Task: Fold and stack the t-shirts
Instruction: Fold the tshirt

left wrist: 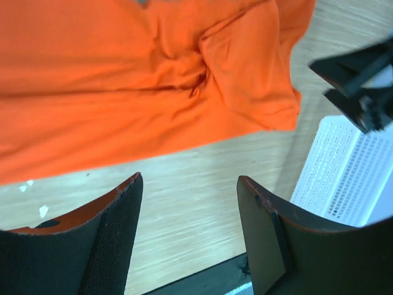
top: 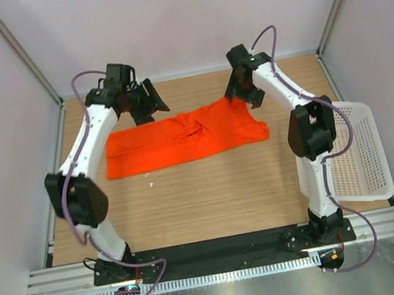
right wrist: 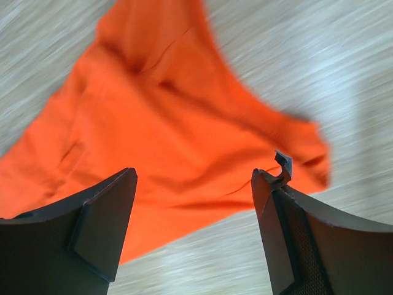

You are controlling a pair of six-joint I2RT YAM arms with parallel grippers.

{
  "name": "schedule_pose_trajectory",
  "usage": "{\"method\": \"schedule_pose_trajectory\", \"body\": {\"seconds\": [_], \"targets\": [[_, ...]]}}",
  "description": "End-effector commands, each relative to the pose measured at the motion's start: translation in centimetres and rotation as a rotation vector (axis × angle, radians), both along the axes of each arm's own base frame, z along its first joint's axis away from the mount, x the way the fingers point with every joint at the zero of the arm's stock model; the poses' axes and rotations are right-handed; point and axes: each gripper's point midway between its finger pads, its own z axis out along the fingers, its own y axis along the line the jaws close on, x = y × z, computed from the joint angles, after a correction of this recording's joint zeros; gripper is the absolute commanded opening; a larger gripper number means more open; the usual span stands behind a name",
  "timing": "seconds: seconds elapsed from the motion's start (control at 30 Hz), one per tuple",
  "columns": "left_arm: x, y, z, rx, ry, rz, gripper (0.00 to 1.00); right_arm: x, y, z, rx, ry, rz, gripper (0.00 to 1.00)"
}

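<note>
Across centre frame: orange-red t-shirt point(top: 181, 141), rumpled, long axis left-right. At its upper-left edge, left gripper point(top: 148, 107); at its upper-right corner, nearer, right gripper point(top: 246, 96). Both spread, holding nothing.

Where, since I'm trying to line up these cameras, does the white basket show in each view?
Top external: basket at the right edge, beside the right arm.
Left wrist: lower right corner.
Right wrist: not in it.
Shared landmark: the orange t-shirt, in all three.
</note>
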Motion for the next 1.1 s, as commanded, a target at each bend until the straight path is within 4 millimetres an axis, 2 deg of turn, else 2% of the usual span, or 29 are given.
{"method": "schedule_pose_trajectory", "body": {"seconds": [0.0, 0.03, 0.07, 0.1, 0.13, 0.17, 0.23, 0.27, 0.3, 0.47, 0.53, 0.57, 0.63, 0.67, 0.7, 0.73, 0.77, 0.8, 0.83, 0.87, 0.9, 0.93, 1.0, 1.03, 1.07], "targets": [[-5.9, 2.9, -0.8, 0.108, 0.054, -0.001, 0.64, -0.9, 3.8, 1.9, 0.082, -0.074, -0.146, 0.82], [-7.5, 3.6, 0.4, 0.114, 0.031, 0.004, 0.64, -1.0, 4.3, 1.5, 0.085, -0.076, -0.165, 0.83], [-8.6, 4.2, 0.6, 0.131, 0.025, 0.004, 0.65, -1.1, 5.4, 1.1, 0.113, -0.089, -0.220, 0.83], [-10.0, 5.1, -0.7, 0.162, 0.059, 0.014, 0.65, -1.6, 5.9, 0.0, 0.116, -0.072, -0.240, 0.83], [-10.9, 5.5, -0.7, 0.170, 0.059, 0.016, 0.66, -1.5, 6.4, -0.3, 0.131, -0.079, -0.266, 0.83], [-12.4, 6.1, 0.4, 0.165, 0.028, 0.022, 0.68, -1.5, 6.4, -0.8, 0.120, -0.090, -0.308, 0.83], [-14.3, 6.6, -0.3, 0.168, 0.044, 0.023, 0.70, -1.6, 7.2, -2.1, 0.092, -0.091, -0.315, 0.83], [-15.1, 6.9, 0.6, 0.160, 0.010, 0.027, 0.71, -1.5, 6.9, -2.4, 0.071, -0.099, -0.331, 0.83], [-15.6, 7.2, 0.7, 0.162, 0.004, 0.038, 0.73, -1.7, 6.9, -3.6, 0.064, -0.082, -0.353, 0.83], [-16.9, 7.6, 0.2, 0.160, 0.000, 0.040, 0.76, -1.4, 5.7, -6.5, -0.014, -0.069, -0.381, 0.82], [-16.5, 7.5, -0.2, 0.168, 0.003, 0.026, 0.77, -0.6, 5.2, -7.3, -0.019, -0.057, -0.362, 0.82], [-16.0, 7.4, -0.1, 0.174, -0.003, 0.016, 0.77, -0.6, 4.8, -8.9, -0.036, -0.026, -0.362, 0.82], [-14.7, 7.5, -1.1, 0.232, 0.008, -0.035, 0.78, 0.4, 4.3, -9.3, -0.060, -0.030, -0.328, 0.82], [-13.2, 7.8, -1.7, 0.282, 0.019, -0.043, 0.80, 1.3, 3.9, -9.7, -0.076, -0.034, -0.303, 0.82], [-12.7, 8.1, -0.5, 0.303, -0.020, -0.051, 0.81, 2.0, 3.5, -9.7, -0.093, -0.040, -0.272, 0.82], [-11.9, 8.3, -2.2, 0.362, 0.039, -0.092, 0.81, 2.6, 3.2, -9.7, -0.133, -0.037, -0.190, 0.82], [-11.2, 8.4, -2.7, 0.389, 0.065, -0.109, 0.81, 3.2, 2.5, -10.8, -0.154, -0.018, -0.165, 0.82], [-9.5, 8.6, -1.7, 0.421, 0.034, -0.096, 0.81, 4.6, 2.9, -9.8, -0.140, -0.049, -0.131, 0.82], [-8.4, 8.6, -3.4, 0.455, 0.078, -0.105, 0.80, 5.5, 3.0, -9.6, -0.142, -0.062, -0.088, 0.82], [-7.2, 8.6, -3.5, 0.466, 0.064, -0.098, 0.80, 6.1, 2.9, -10.2, -0.162, -0.053, -0.003, 0.82], [-5.7, 8.6, -2.8, 0.480, 0.035, -0.079, 0.80, 7.4, 3.0, -9.1, -0.176, -0.091, 0.042, 0.82], [-4.8, 8.4, -3.2, 0.489, 0.038, -0.079, 0.81, 8.4, 3.3, -8.6, -0.193, -0.124, 0.079, 0.82], [-3.2, 7.7, -5.4, 0.491, 0.084, -0.099, 0.80, 10.4, 3.2, -7.1, -0.249, -0.178, 0.178, 0.82], [-2.3, 6.8, -5.0, 0.462, 0.073, -0.117, 0.80, 11.3, 3.3, -6.3, -0.256, -0.211, 0.196, 0.83], [-2.1, 6.5, -7.2, 0.469, 0.135, -0.145, 0.80, 11.8, 3.3, -5.7, -0.257, -0.228, 0.219, 0.83]]}}
